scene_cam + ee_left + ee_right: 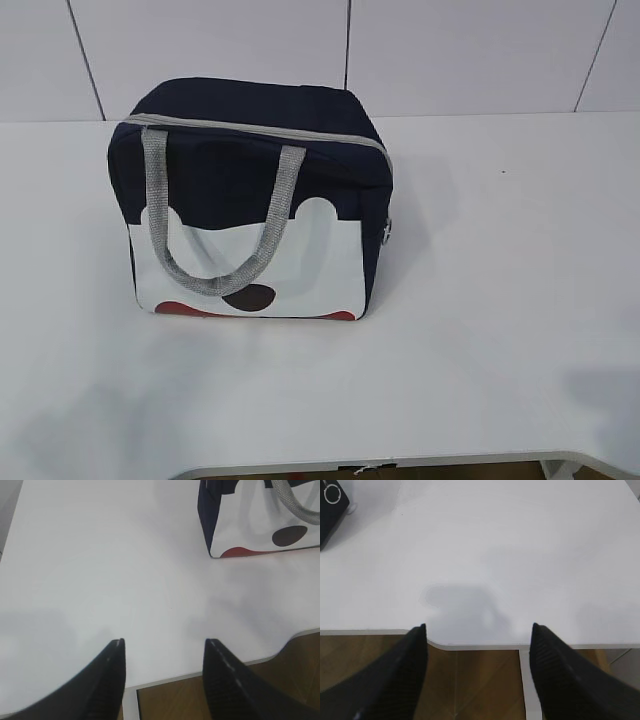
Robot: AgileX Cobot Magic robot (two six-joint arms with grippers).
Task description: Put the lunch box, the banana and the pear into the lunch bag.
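The navy lunch bag (250, 200) stands upright on the white table (480, 300), zipper closed along its top, grey handles hanging over its white spotted side. Its lower corner shows in the left wrist view (250, 525), and its ring pull in the right wrist view (331, 494). My left gripper (164, 642) is open and empty above the table's front edge, near and left of the bag. My right gripper (477, 627) is open and empty over the front edge, right of the bag. The lunch box, banana and pear are out of view. Neither gripper shows in the exterior view.
The table's front edge has a curved cutout (370, 465), with brown floor below (470, 680). A tiled wall (450, 50) rises behind the table.
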